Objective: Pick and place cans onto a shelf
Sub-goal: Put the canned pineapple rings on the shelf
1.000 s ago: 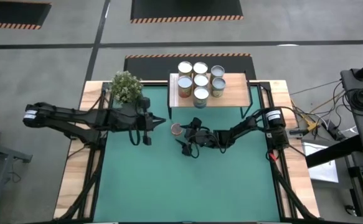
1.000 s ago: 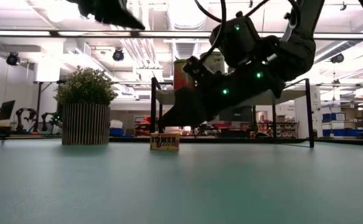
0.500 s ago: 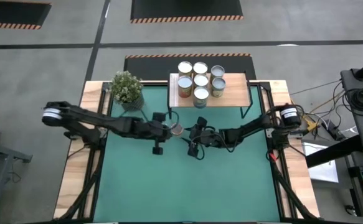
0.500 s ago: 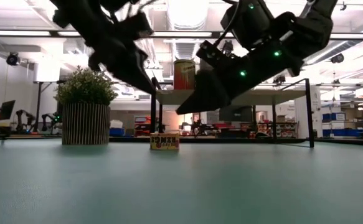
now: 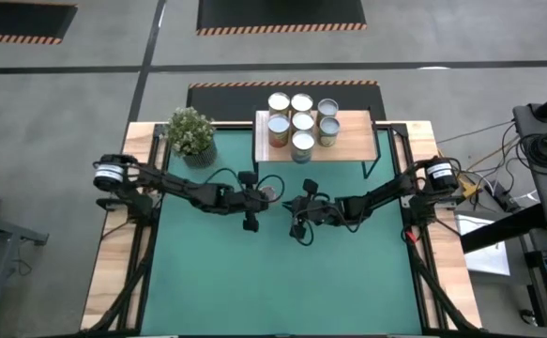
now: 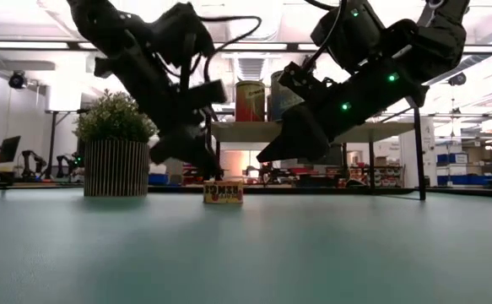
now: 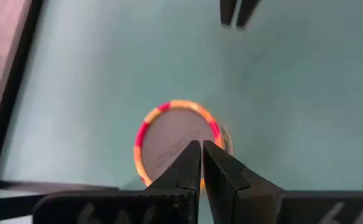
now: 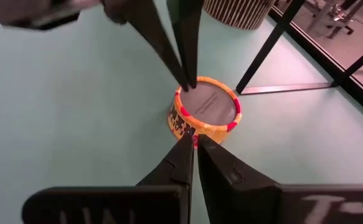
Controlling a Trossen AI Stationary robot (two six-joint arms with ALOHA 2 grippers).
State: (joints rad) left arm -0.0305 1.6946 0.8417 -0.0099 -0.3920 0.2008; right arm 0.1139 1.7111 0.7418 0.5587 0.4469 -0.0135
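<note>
both grippers, left gripper and right gripper, are hovering closed, empty, beside one remaining can; seven cans are sitting shelved.

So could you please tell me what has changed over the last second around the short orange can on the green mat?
The left gripper swung in from beside the potted plant until its shut tips hang over the short orange-sided can. The right gripper pulled slightly back towards its own side and closed empty. The can stayed put on the green mat; the seven tins on the light wooden shelf are unchanged.
</note>
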